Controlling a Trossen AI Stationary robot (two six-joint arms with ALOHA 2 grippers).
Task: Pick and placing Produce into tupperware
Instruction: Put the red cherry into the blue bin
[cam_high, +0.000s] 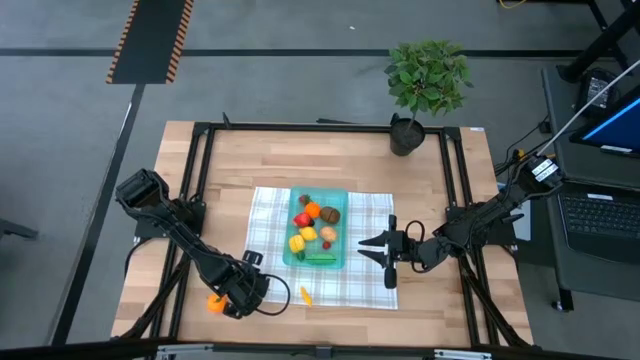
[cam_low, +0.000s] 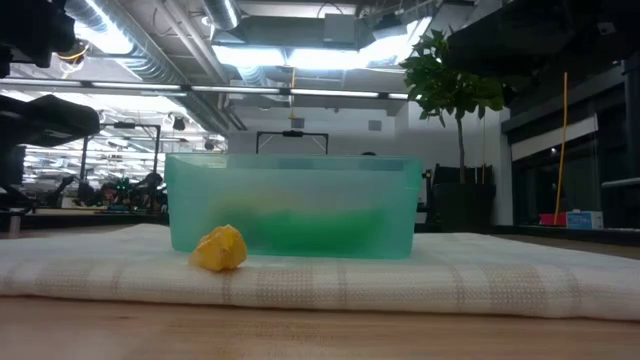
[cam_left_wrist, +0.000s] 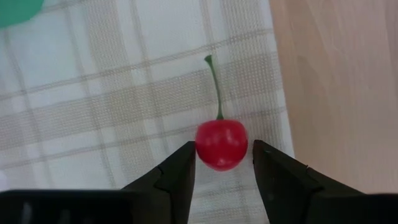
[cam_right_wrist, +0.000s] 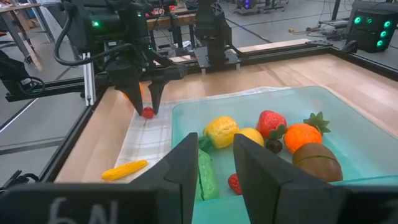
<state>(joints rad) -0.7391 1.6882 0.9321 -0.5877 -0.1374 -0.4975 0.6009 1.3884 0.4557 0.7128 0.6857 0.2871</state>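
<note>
While the left gripper (cam_left_wrist: 221, 165) is hovering over the cloth's (cam_high: 268, 205) seven o'clock corner, its jaws are standing narrowly apart around a red cherry (cam_left_wrist: 221, 144), apparently mid-pick and not yet pinching. Next it likely needs closing, then lifting toward the tupperware (cam_high: 338, 199), centre bench. At three o'clock the right gripper (cam_high: 390, 246) is waiting, jaws slightly parted, empty.

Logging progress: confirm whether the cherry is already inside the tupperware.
No: the cherry lies on the checked cloth between the left gripper's fingers.
</note>
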